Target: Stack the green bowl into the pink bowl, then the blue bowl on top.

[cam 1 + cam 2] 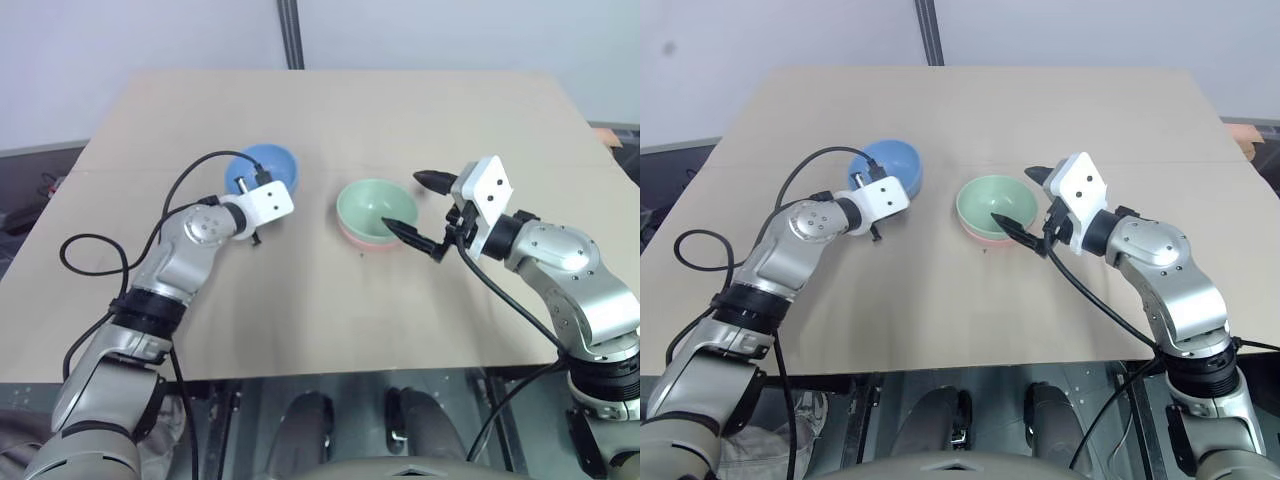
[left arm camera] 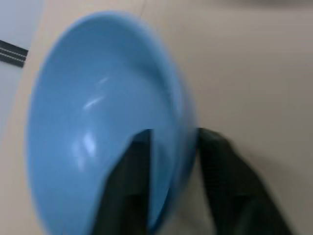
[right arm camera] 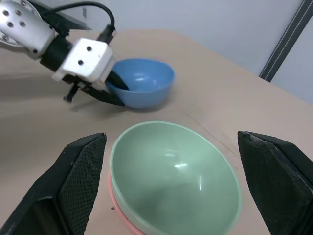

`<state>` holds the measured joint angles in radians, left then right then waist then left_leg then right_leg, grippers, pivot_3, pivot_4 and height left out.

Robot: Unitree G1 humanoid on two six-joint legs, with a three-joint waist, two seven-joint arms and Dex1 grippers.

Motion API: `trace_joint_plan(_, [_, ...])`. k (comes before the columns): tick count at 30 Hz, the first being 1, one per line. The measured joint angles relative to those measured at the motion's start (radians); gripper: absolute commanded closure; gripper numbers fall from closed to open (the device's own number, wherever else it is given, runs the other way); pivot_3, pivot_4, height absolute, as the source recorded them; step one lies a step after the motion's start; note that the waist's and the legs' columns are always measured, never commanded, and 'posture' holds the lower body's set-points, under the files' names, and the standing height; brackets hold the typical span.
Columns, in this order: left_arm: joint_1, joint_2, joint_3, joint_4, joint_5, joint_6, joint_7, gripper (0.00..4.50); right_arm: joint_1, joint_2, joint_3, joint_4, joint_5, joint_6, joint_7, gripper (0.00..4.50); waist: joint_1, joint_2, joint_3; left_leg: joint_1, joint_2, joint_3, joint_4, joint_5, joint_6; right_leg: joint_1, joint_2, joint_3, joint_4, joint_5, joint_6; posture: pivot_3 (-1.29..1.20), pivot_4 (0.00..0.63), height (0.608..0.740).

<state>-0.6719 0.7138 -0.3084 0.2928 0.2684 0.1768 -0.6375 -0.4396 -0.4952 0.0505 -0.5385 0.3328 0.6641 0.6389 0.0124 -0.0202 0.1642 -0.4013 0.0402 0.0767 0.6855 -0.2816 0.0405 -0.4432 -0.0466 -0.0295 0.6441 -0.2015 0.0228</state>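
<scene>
The green bowl (image 1: 375, 208) sits nested inside the pink bowl (image 1: 362, 240), whose rim shows as a thin band beneath it, near the middle of the table. To its left stands the blue bowl (image 1: 268, 162). My left gripper (image 2: 171, 152) is closing on the blue bowl's (image 2: 98, 127) near rim, one finger inside and one outside. My right gripper (image 1: 408, 202) hangs open just right of the green bowl (image 3: 176, 176), its fingertips straddling that bowl's right edge slightly above it, with nothing held.
The bowls rest on a light wooden table (image 1: 330, 320) with bare surface in front of and behind them. A dark pole (image 1: 290, 35) rises behind the far edge. Black cables (image 1: 185, 185) loop off both arms over the table.
</scene>
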Motion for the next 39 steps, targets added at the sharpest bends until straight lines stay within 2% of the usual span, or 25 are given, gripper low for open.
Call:
trace_joint_plan(6, [0.002,-0.030,0.015,0.005,-0.041,-0.103,-0.043,4.41,0.014,-0.007,-0.022,-0.038,0.022,0.023,-0.033,0.00,0.001,0.000,0.000,-0.001,0.000,0.000,0.001,0.000,0.000,0.000,0.000,0.000,0.000,0.000,0.000,0.00,0.150,0.740])
trace_joint_plan(13, [-0.047,-0.059,0.065,-0.246,-0.276,-0.159,-0.286,4.41,0.029,-0.008,-0.071,-0.056,0.040,0.037,-0.083,0.00,0.001,0.000,0.000,-0.001,-0.001,-0.002,0.002,0.000,0.000,0.000,-0.001,0.000,0.000,0.000,0.000,0.00,0.150,0.740])
trace_joint_plan(19, [-0.123,-0.131,0.023,-0.218,-0.335,-0.261,-0.446,4.41,0.028,-0.007,-0.120,-0.063,0.032,0.032,-0.152,0.00,0.000,0.000,0.000,0.000,-0.001,-0.001,0.002,0.000,0.000,0.001,0.000,0.000,0.002,0.000,0.000,0.00,0.150,0.740])
trace_joint_plan(20, [-0.135,-0.144,0.011,-0.196,-0.334,-0.274,-0.465,3.69,0.028,-0.006,-0.122,-0.067,0.032,0.032,-0.161,0.00,0.000,0.000,0.000,0.000,-0.001,-0.001,0.002,0.000,0.001,0.001,0.000,0.000,0.002,0.000,0.000,0.00,0.150,0.740])
trace_joint_plan(21, [-0.147,-0.156,-0.009,-0.166,-0.333,-0.292,-0.493,3.43,0.028,-0.006,-0.123,-0.078,0.031,0.032,-0.171,0.00,0.000,0.000,0.000,0.000,-0.001,-0.001,0.002,0.000,0.001,0.001,0.000,0.000,0.002,0.000,0.000,0.00,0.150,0.740])
trace_joint_plan(27, [-0.148,-0.158,-0.013,-0.110,-0.328,-0.323,-0.532,0.65,0.045,-0.009,-0.136,-0.096,0.030,0.032,-0.202,0.00,-0.003,0.000,0.000,0.000,-0.001,-0.003,0.002,0.000,0.001,0.000,0.000,0.001,0.001,0.000,0.000,0.00,0.150,0.740])
trace_joint_plan(29, [-0.143,-0.147,-0.001,-0.128,-0.334,-0.301,-0.529,0.65,0.048,-0.007,-0.137,-0.095,0.031,0.028,-0.205,0.00,-0.003,0.000,0.000,0.000,-0.001,-0.003,0.002,0.000,0.001,0.000,0.000,0.001,0.001,0.000,0.000,0.00,0.150,0.740])
trace_joint_plan(31, [-0.116,-0.124,0.058,-0.200,-0.395,-0.201,-0.517,0.65,0.066,-0.005,-0.140,-0.093,0.033,0.001,-0.200,0.00,-0.005,0.000,0.000,0.000,0.000,-0.005,0.002,0.000,0.001,0.000,0.000,0.002,0.001,0.000,0.000,0.00,0.150,0.740])
trace_joint_plan(34, [-0.047,-0.131,0.232,-0.316,-0.582,0.033,-0.433,0.65,0.104,-0.019,-0.146,-0.075,0.033,-0.034,-0.174,0.00,-0.011,0.000,0.000,0.000,0.000,-0.005,0.002,0.000,0.001,0.000,0.000,0.002,0.001,0.000,0.001,0.00,0.150,0.740])
trace_joint_plan(36, [0.039,-0.129,0.330,-0.393,-0.655,0.107,-0.368,0.65,0.131,-0.058,-0.148,-0.053,0.043,-0.046,-0.122,0.00,-0.013,0.000,0.000,0.001,0.000,-0.005,0.002,0.000,0.001,0.001,0.000,0.003,0.001,0.000,0.001,0.00,0.150,0.740])
trace_joint_plan(37, [0.040,-0.128,0.331,-0.393,-0.655,0.108,-0.367,0.23,0.132,-0.059,-0.148,-0.052,0.043,-0.046,-0.121,0.00,-0.013,0.000,0.000,0.002,0.000,-0.005,0.002,0.000,0.001,0.001,0.000,0.003,0.001,0.000,0.001,0.00,0.150,0.740])
trace_joint_plan(39, [0.115,-0.115,0.380,-0.438,-0.677,0.184,-0.308,0.03,0.150,-0.085,-0.149,-0.032,0.053,-0.055,-0.080,0.00,-0.015,0.000,0.000,0.003,0.000,-0.005,0.002,0.000,0.001,0.002,0.000,0.003,0.001,0.000,0.001,0.00,0.150,0.740])
